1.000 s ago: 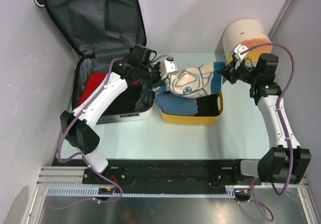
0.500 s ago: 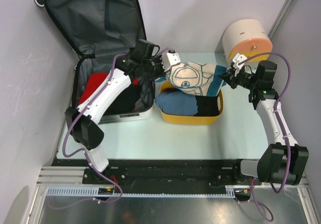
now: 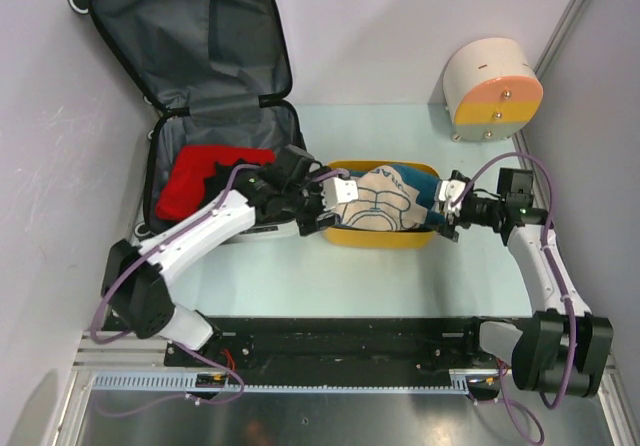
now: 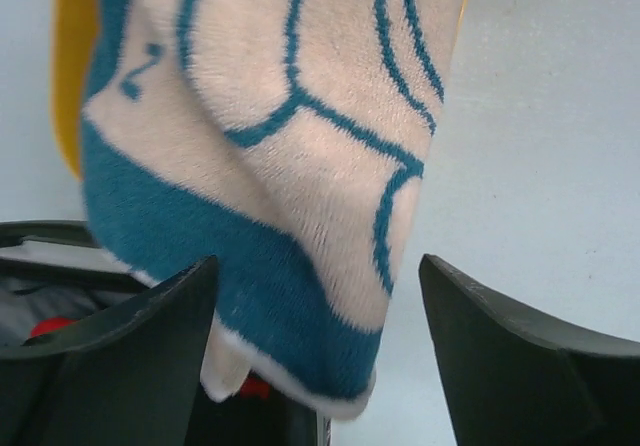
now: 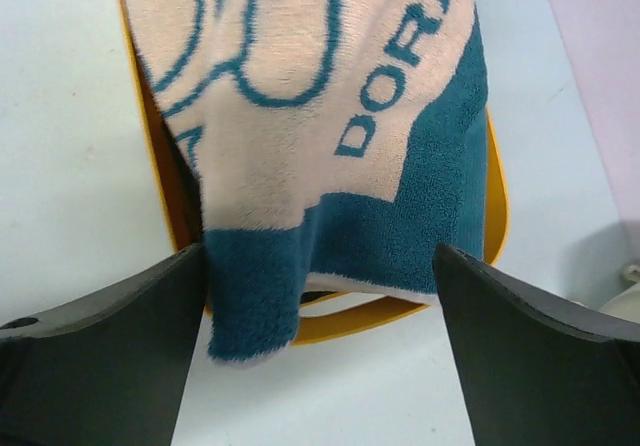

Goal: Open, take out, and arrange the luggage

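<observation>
Lying open at far left of surface (image 3: pixel 300 276), luggage (image 3: pixel 190 46): base flat, long axis roughly left-right, lid propped up at back, grey lining facing arms. Base holds red cloth (image 3: pixel 205 176) and black cloth (image 3: pixel 262 206). Yellow basket (image 3: pixel 385 238) just beside holds cream-and-teal towel (image 3: pixel 385 198). Left fingers (image 3: pixel 338 204) and right fingers (image 3: pixel 447 206) spread wide at towel ends, gripping nothing. Second ago both pinched towel above basket.

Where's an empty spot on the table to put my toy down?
The table is bare behind the yellow basket, between the suitcase and the round drawer box, and along the front by the arm bases. It's crowded at the basket, where the left hand, right hand and towel meet.
</observation>
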`<state>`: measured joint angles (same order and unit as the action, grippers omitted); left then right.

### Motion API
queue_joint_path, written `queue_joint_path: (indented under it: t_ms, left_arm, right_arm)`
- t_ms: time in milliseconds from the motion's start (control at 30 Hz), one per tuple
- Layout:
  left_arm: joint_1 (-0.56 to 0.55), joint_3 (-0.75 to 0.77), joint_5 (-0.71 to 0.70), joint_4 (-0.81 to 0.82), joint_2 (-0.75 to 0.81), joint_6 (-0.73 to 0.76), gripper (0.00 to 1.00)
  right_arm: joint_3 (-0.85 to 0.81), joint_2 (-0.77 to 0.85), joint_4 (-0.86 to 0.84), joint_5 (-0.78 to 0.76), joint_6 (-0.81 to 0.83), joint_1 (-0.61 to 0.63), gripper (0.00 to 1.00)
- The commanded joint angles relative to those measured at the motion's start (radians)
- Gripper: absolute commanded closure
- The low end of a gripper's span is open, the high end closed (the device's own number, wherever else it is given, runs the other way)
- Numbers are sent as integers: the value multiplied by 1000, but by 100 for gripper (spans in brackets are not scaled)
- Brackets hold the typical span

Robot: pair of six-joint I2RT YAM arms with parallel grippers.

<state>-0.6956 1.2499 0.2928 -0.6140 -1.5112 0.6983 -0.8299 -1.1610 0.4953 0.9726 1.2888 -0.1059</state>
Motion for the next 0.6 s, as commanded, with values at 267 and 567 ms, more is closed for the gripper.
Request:
queue_joint_path:
  t_ms: [267,567]
  left_arm:
    - [13,93,127,-63,232,-112,9]
    - [13,353,129,-64,-142,-292,15]
  right_arm:
    - [-227,141,404,29,-38,-74,0]
    - [-261,-87,118,-146,-586,202,10]
